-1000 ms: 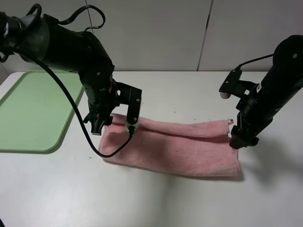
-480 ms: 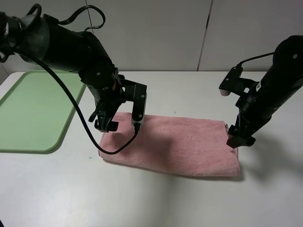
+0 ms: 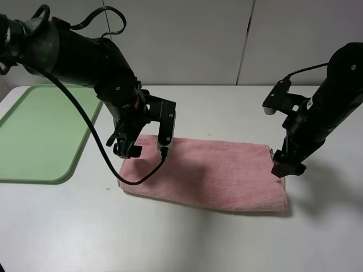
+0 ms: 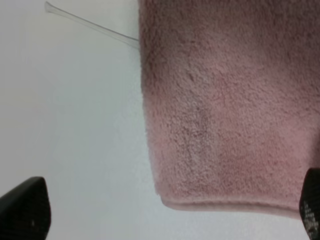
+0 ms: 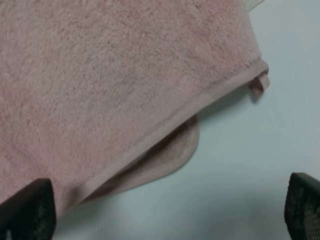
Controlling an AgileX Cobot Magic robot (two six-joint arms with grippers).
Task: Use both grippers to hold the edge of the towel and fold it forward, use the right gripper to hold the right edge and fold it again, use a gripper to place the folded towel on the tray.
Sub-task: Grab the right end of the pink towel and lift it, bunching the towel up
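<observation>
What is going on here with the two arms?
The pink fluffy terry towel lies folded once on the white table. The black left gripper and the black right gripper hang open over its two ends, holding nothing. The flat light-green plastic tray lies left of it, without the towel.

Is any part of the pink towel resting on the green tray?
No, the towel lies wholly on the white table, with bare tabletop between it and the tray.
</observation>
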